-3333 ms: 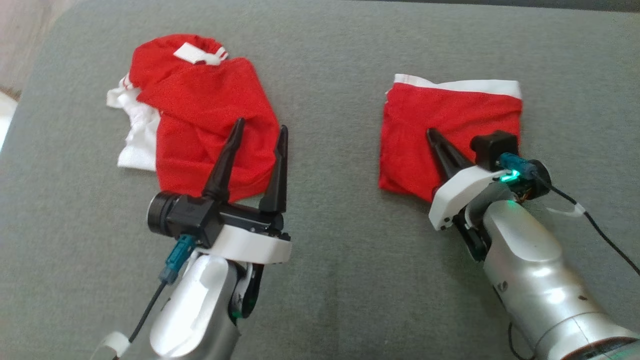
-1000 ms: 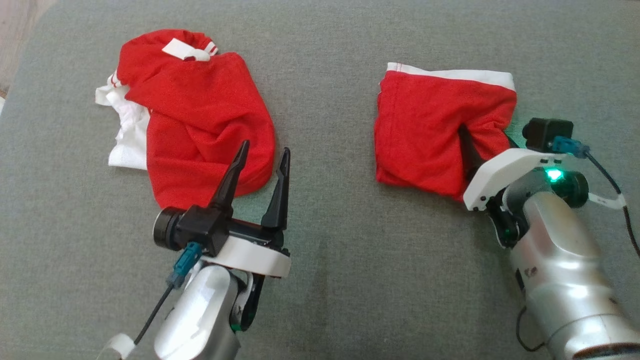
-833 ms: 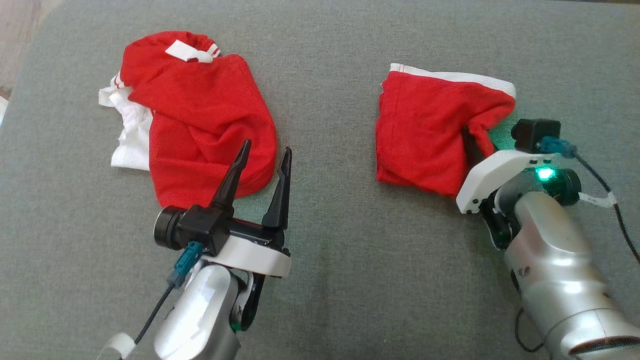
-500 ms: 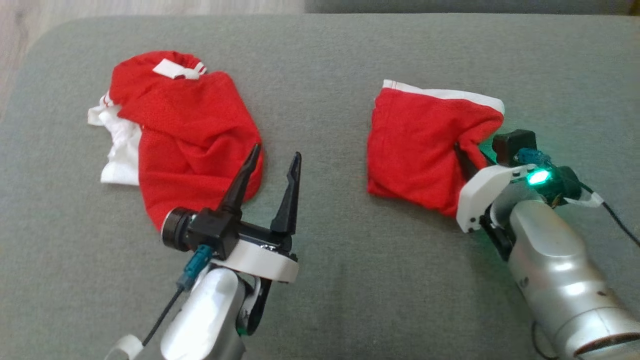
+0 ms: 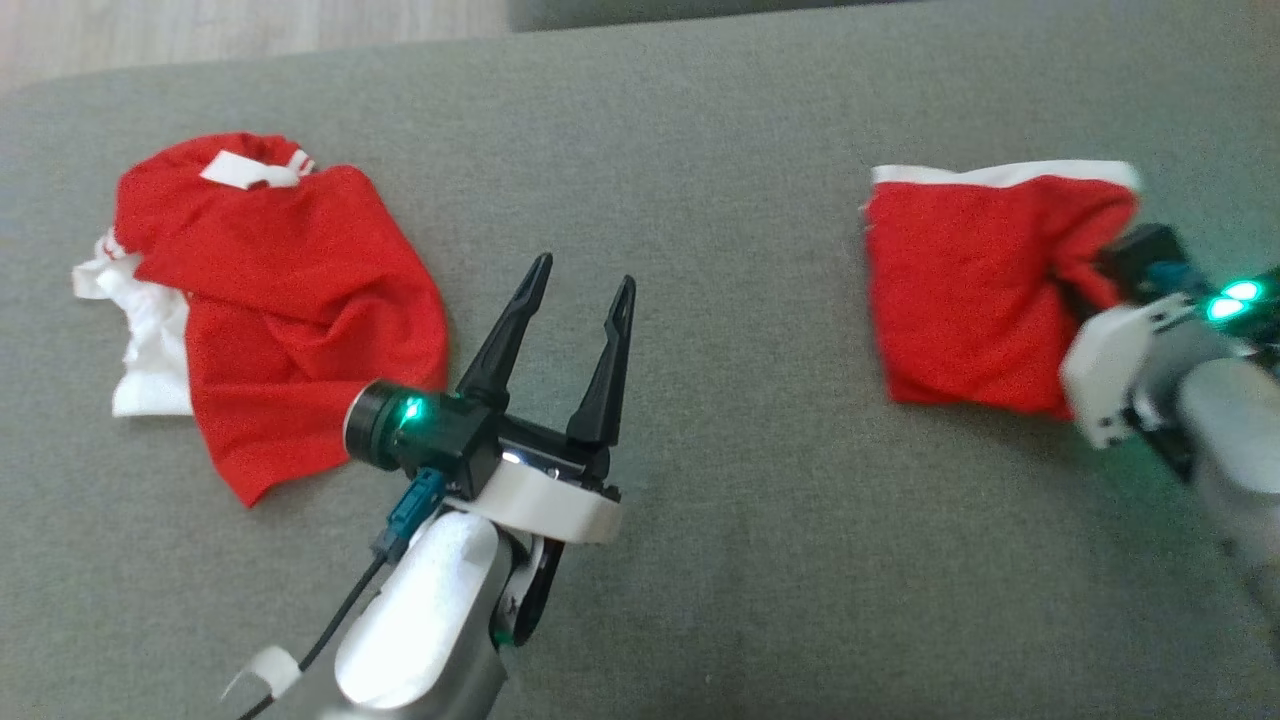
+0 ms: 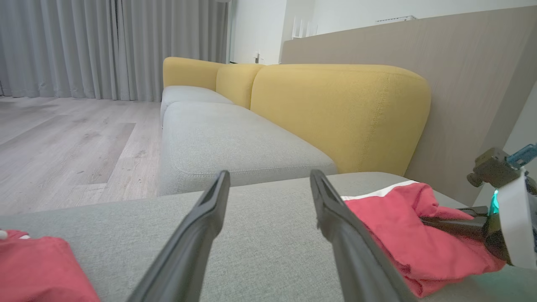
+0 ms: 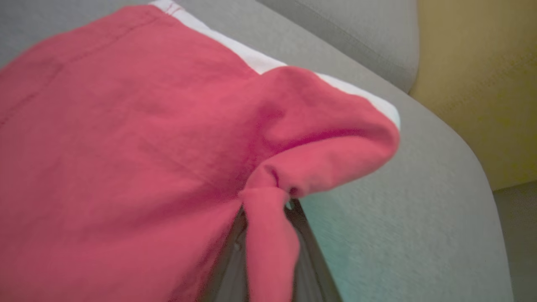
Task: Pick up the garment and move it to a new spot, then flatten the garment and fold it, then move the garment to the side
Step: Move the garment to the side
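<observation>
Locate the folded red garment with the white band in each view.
Head view: folded red garment at the right, lying on the grey cushion.
Left wrist view: garment at lower right.
Right wrist view: garment across left and centre, close up, one corner bunched at the bottom.
Shared landmark: its white band, along the garment's far edge in every view.

The folded garment (image 5: pixel 960 290) is seen as matt, finely textured red cloth, and the seat cushion (image 5: pixel 750 560) is covered in coarse grey woven fabric. The left gripper (image 5: pixel 586 270) is fingered in matt dark plastic, its forearm (image 5: pixel 430 610) cased in glossy silver.
</observation>
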